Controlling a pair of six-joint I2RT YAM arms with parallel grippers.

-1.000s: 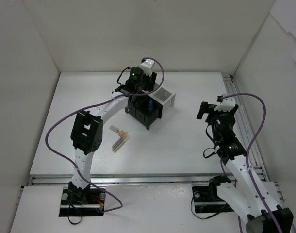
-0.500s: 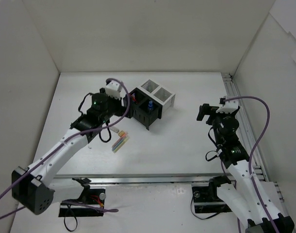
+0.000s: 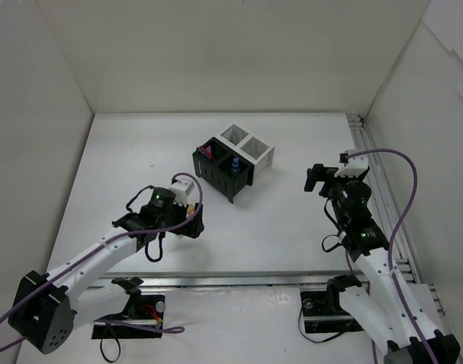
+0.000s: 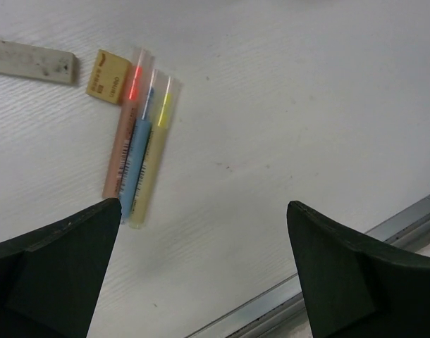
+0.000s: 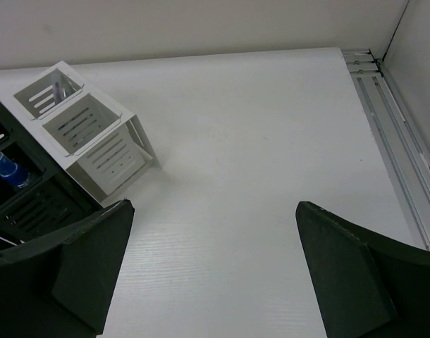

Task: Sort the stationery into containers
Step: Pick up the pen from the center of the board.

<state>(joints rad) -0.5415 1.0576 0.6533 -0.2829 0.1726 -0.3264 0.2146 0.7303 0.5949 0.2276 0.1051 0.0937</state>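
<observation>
Three markers lie side by side on the table in the left wrist view: pink (image 4: 122, 144), blue (image 4: 136, 165) and yellow (image 4: 154, 158). A long beige eraser (image 4: 33, 61) and a small tan eraser (image 4: 108, 76) lie just beyond them. My left gripper (image 4: 203, 204) is open and empty, hovering just right of the markers; in the top view (image 3: 192, 224) it hides them. The containers (image 3: 231, 161) stand at mid-table, with a blue-capped bottle (image 3: 235, 164) in a black bin. My right gripper (image 5: 215, 204) is open and empty, right of the bins (image 5: 81, 120).
A metal rail (image 4: 356, 253) runs along the table's near edge, close to my left gripper. Another rail (image 5: 395, 127) borders the right side. White walls enclose the table on three sides. Something red (image 3: 209, 152) shows in the far black bin.
My left arm has swung back from above the bins toward the near edge and now hovers over the markers. My right arm has barely moved.
</observation>
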